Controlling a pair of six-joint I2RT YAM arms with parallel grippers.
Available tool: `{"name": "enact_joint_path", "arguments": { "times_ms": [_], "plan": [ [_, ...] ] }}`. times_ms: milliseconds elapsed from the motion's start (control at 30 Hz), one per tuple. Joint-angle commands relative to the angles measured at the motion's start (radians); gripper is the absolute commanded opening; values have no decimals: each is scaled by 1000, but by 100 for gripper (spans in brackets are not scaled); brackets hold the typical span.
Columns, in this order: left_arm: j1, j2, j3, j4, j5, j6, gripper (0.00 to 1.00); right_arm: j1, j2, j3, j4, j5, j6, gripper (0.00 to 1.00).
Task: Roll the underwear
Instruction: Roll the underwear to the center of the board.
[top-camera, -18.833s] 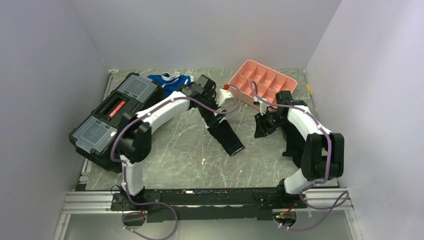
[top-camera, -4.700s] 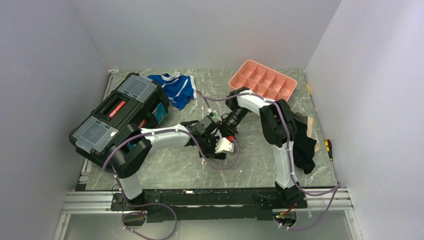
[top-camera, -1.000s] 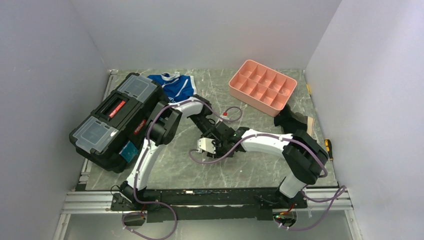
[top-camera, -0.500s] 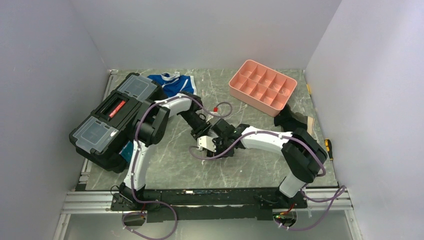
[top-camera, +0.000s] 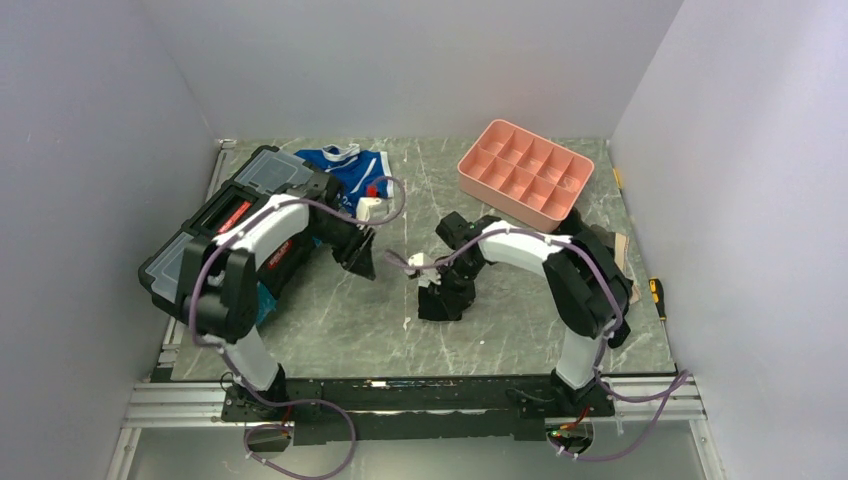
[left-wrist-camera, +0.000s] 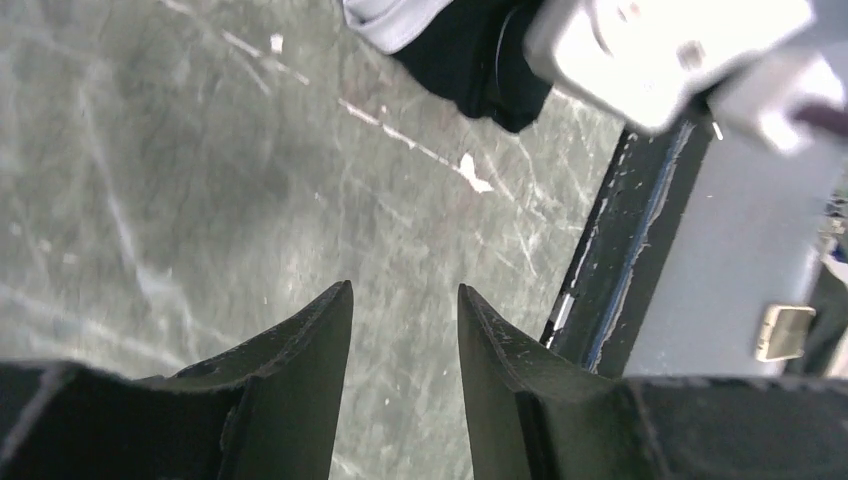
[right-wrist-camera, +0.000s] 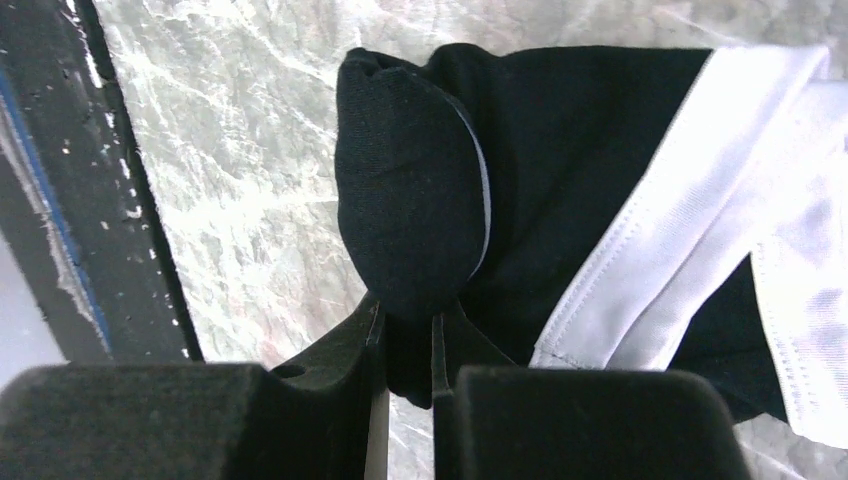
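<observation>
The underwear (right-wrist-camera: 560, 150) is black fabric with a white side stripe, bunched into a thick fold on the marble tabletop. My right gripper (right-wrist-camera: 405, 322) is shut on the lower edge of that fold. In the top view the underwear (top-camera: 441, 305) is a small dark lump at mid-table under the right gripper (top-camera: 438, 286). My left gripper (top-camera: 360, 262) hangs to its left, apart from it, near the toolbox. The left gripper (left-wrist-camera: 405, 296) is open over bare table with nothing between its fingers. The underwear (left-wrist-camera: 470, 62) lies ahead of it at the top of that view.
A black toolbox (top-camera: 235, 235) fills the left side. A blue-and-white shirt lies at the back beside it. A pink compartment tray (top-camera: 525, 170) stands at the back right, with a dark cloth (top-camera: 590, 240) in front of it. The table's black front rail (left-wrist-camera: 620, 250) runs nearby.
My left gripper has opened and drawn back leftward, away from the underwear. The right arm has swung its elbow toward the back while its gripper stays on the fabric.
</observation>
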Motion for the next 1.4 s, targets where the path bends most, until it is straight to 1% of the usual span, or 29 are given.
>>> {"name": "enact_joint_path", "arguments": {
  "times_ms": [0,167,267,333,467,533,700,800,933,1033,1133,1233,1367],
  "plan": [
    [11,-219,-158,169,-91,-53,49,-71,106,127,-189,-154,-93,0],
    [6,-451,-321,312,-195,-63,51,-124,278,297,-365,-259,-178,0],
    [-34,-574,-409,381,-255,-38,52,-141,404,400,-492,-308,-237,0],
    [-91,-645,-447,412,-316,-10,56,-151,471,448,-558,-334,-272,0],
    [-306,-713,-499,484,-491,35,64,-161,543,494,-609,-355,-293,0],
    [-400,-691,-496,518,-570,49,65,-166,561,500,-616,-367,-298,2],
    [-607,-583,-469,634,-685,102,67,-175,587,518,-615,-375,-282,2],
    [-686,-464,-440,694,-740,132,68,-175,580,512,-602,-369,-268,2],
    [-719,-313,-382,721,-742,144,69,-174,568,502,-587,-359,-258,2],
    [-732,-230,-338,718,-732,143,74,-175,565,500,-582,-356,-254,2],
    [-736,-169,-312,714,-729,146,76,-175,561,495,-575,-353,-250,3],
    [-737,-134,-308,713,-728,149,75,-175,560,493,-570,-351,-247,3],
    [-737,-93,-296,695,-712,149,69,-175,564,493,-570,-348,-245,3]
  ]
}}
